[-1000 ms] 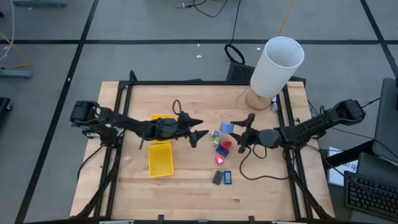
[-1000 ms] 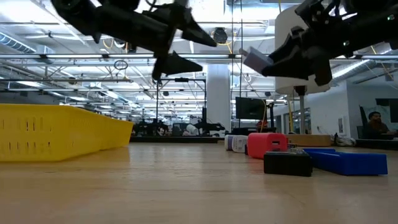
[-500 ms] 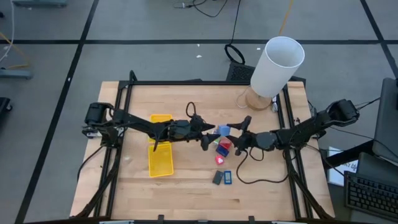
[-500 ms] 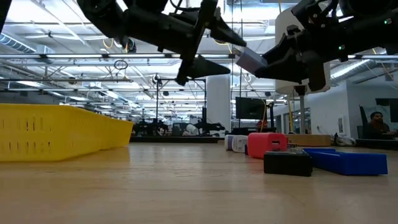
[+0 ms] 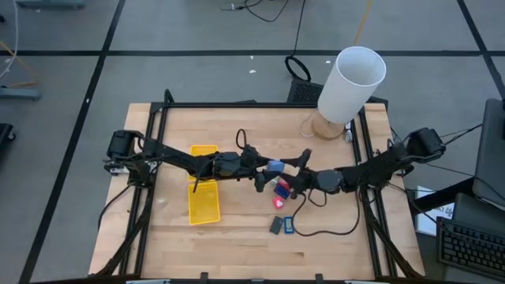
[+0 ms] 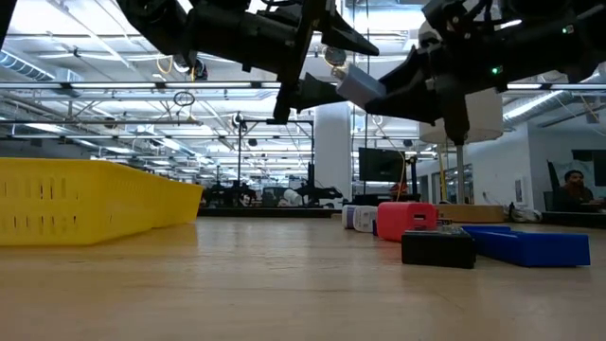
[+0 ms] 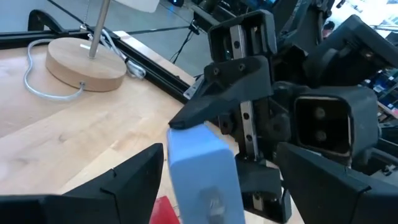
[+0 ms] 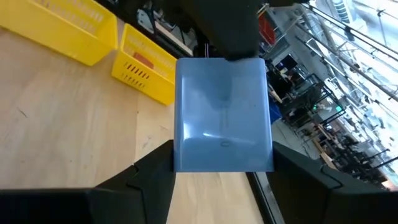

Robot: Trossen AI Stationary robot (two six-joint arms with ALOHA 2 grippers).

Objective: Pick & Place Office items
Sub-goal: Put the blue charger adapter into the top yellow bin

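A pale blue block [image 5: 274, 166] hangs above the table's middle, and my right gripper [image 5: 284, 173] is shut on it. My left gripper [image 5: 263, 173] comes level from the table's left and is open. Its two fingers [image 7: 134, 177] stand on either side of the block [image 7: 202, 171], and no touch shows. On the table below lie a red piece [image 5: 282, 187], a second red piece [image 5: 278, 203], a dark grey flat rectangle [image 5: 275, 226] and a blue flat rectangle [image 5: 289, 226]. My right gripper pinches the block's two opposite sides [image 8: 181, 152] between its two fingers, at the end nearest the wrist. The fingers come level from the table's right. The block sticks out past the fingertips toward my left gripper, lifted clear of the table.
Two yellow trays lie end to end left of centre, under my left arm. A big white cylinder [image 5: 351, 83] on a round wooden base [image 5: 325, 126] stands at the far right. A cable [image 5: 316, 225] loops on the table near the flat rectangles.
My left gripper has gone toward the table's right edge and my right gripper, carrying the block, toward the left edge. The block, first apart from my left gripper, now stands between its open fingers, still clear of the table.
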